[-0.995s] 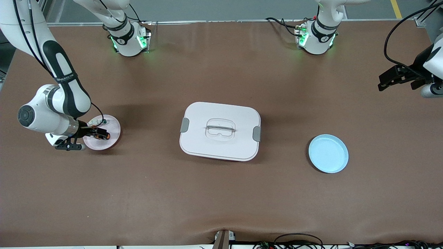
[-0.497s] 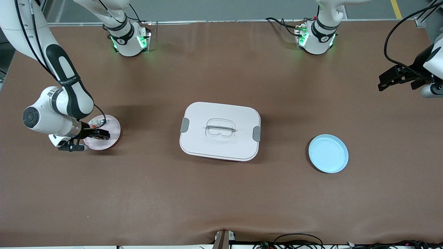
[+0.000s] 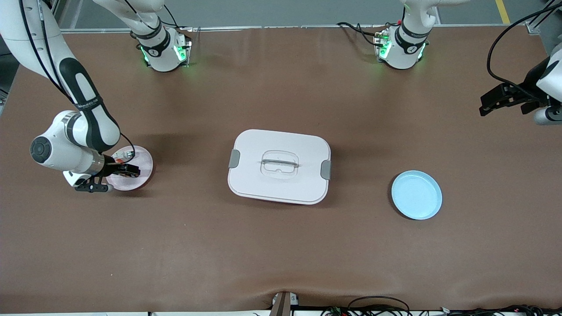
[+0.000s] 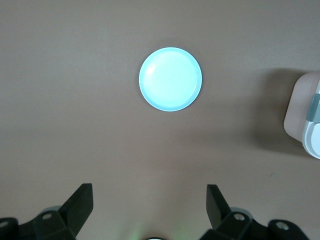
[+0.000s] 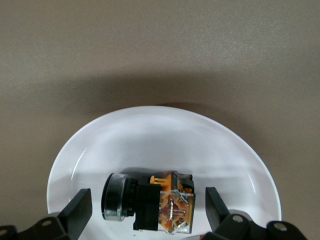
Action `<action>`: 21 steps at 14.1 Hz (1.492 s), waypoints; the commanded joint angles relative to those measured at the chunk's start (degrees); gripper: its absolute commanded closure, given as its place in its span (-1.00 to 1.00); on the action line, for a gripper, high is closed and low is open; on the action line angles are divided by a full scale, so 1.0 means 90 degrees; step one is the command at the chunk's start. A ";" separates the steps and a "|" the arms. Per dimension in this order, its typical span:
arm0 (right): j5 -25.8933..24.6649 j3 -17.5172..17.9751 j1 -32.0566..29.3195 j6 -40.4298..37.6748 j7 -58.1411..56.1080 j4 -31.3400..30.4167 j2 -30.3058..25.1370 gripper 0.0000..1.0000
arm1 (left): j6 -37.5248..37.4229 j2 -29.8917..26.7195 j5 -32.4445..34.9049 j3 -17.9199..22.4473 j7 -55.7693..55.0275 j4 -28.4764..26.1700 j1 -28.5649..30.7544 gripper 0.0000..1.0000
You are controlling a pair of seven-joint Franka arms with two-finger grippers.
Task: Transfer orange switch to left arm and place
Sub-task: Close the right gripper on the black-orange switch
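The orange switch (image 5: 150, 202) lies on its side on the pink plate (image 3: 140, 177), toward the right arm's end of the table. My right gripper (image 3: 126, 171) is low over that plate and open, one finger on each side of the switch without touching it. In the front view the gripper hides the switch. In the right wrist view the right gripper (image 5: 146, 207) straddles the black and orange body. The white box (image 3: 279, 166) stands mid-table. My left gripper (image 3: 486, 105) waits open and empty, high over the left arm's end of the table.
A small silver-and-white part (image 3: 126, 154) also lies on the pink plate. A light-blue plate (image 3: 416, 194), with nothing on it, sits between the box and the left arm's end. The left wrist view shows that plate (image 4: 170, 79) and a corner of the box (image 4: 306, 117).
My right gripper has come down over the switch, and its orange cap no longer shows in the front view. The left arm has not moved.
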 commanded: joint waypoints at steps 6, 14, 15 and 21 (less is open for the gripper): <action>0.0098 0.0026 0.0033 -0.0059 0.0179 0.0080 0.0038 -1.00 | 0.0014 0.0001 -0.0103 0.0006 -0.0014 0.0039 0.0018 -1.00; 0.0088 0.0026 -0.0055 -0.0079 0.0140 0.0071 0.0038 0.64 | 0.0004 -0.0009 -0.0103 0.0006 -0.0005 0.0029 0.0018 -1.00; 0.0097 0.0026 -0.0055 -0.0079 0.0150 0.0071 0.0038 1.00 | -0.0006 -0.0009 -0.0103 0.0006 -0.0005 0.0029 0.0018 -1.00; 0.0117 0.0045 0.0023 -0.1160 0.0783 0.0597 -0.0021 1.00 | 0.0004 0.0001 -0.0103 0.0006 -0.0014 0.0039 0.0018 -1.00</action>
